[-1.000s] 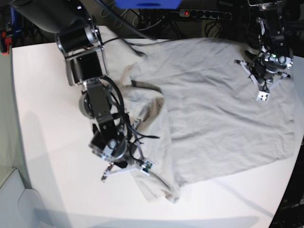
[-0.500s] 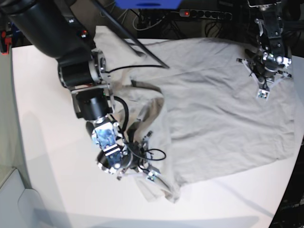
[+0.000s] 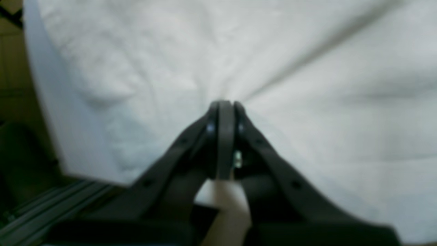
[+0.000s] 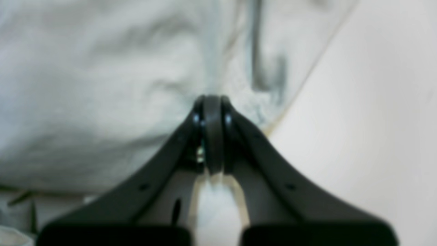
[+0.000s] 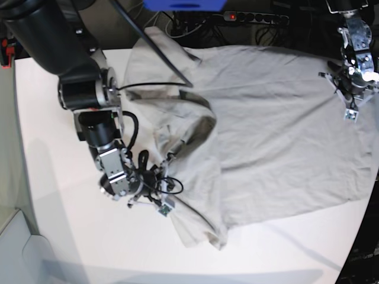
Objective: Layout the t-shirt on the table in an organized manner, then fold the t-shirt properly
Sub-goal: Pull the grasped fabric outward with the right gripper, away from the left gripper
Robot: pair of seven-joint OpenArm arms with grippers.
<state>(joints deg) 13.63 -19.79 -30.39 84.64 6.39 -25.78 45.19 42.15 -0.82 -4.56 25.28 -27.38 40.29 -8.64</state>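
So in the base view I'm seeing the right gripper [image 5: 164,208] sitting low near the table's [image 5: 53,177] front-left part, right on the shirt's [image 5: 272,136] left edge. Its jaws are pressed together and pinching shirt fabric; in the right wrist view the gripper [image 4: 212,102] is showing the tips closed with cloth bunching up at them and a strip of it running down between the fingers [image 4: 160,171], bare table [image 4: 375,119] off to one side. Everything there is blurry, so I can't tell which part of the shirt [image 4: 85,85] it's got, though in the base view it's looking like a sleeve or shoulder area near the collar.

The shirt is lying mostly spread over the middle and right of the table, reaching toward the back edge and out to the right edge. Its left portion is rumpled and doubled over on itself, and a bit is hanging down toward the front edge.

Over by the back-right corner the left gripper [image 5: 350,112] is also clamped shut on the shirt. The left wrist view is showing that gripper [image 3: 223,104] with creases fanning out from the closed tips across the shirt [image 3: 307,102], and cloth trailing between the fingers [image 3: 164,160].
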